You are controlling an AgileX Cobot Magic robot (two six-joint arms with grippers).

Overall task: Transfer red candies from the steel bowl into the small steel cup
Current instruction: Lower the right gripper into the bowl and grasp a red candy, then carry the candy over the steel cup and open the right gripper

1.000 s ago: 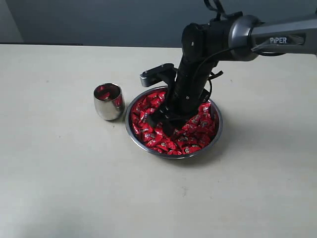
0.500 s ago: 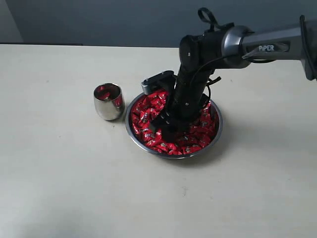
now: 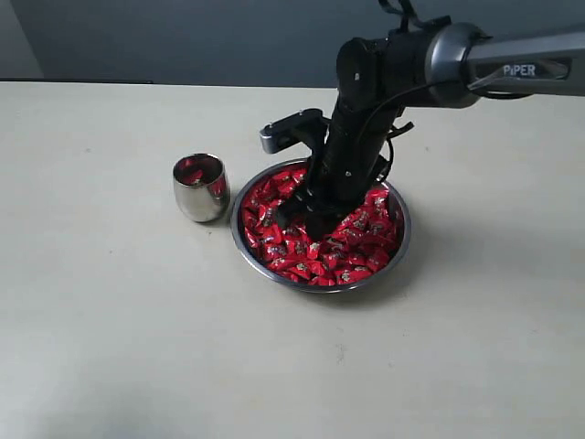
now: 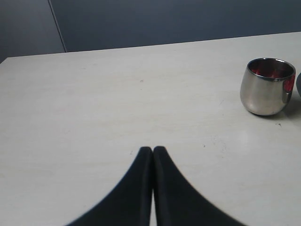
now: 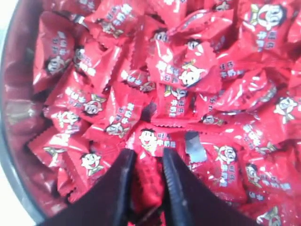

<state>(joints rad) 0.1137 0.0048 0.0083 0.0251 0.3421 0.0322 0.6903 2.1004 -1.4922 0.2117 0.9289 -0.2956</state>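
Observation:
The steel bowl [image 3: 398,242] sits mid-table, heaped with red candies [image 3: 356,247]. My right gripper [image 3: 306,224] hangs just above the heap, and in the right wrist view its jaws [image 5: 147,157] are shut on one red candy [image 5: 149,181], with more red candies [image 5: 181,70] spread below inside the bowl's wall [image 5: 9,141]. The small steel cup [image 3: 201,187] stands upright just left of the bowl, red showing inside it. The left wrist view also has the cup [image 4: 267,87], off to one side of my left gripper [image 4: 153,149], which is shut on nothing above bare table.
The pale table [image 3: 110,338] stretches around bowl and cup. The right arm's dark link [image 3: 366,101] slants down over the bowl's back half, and its wrist camera block [image 3: 291,128] juts toward the cup side. A dark wall [image 3: 183,37] lies behind the table's far edge.
The right gripper dipped into the candy heap half a second ago and has since risen slightly, now clamped on one candy. Cup and bowl have stayed put.

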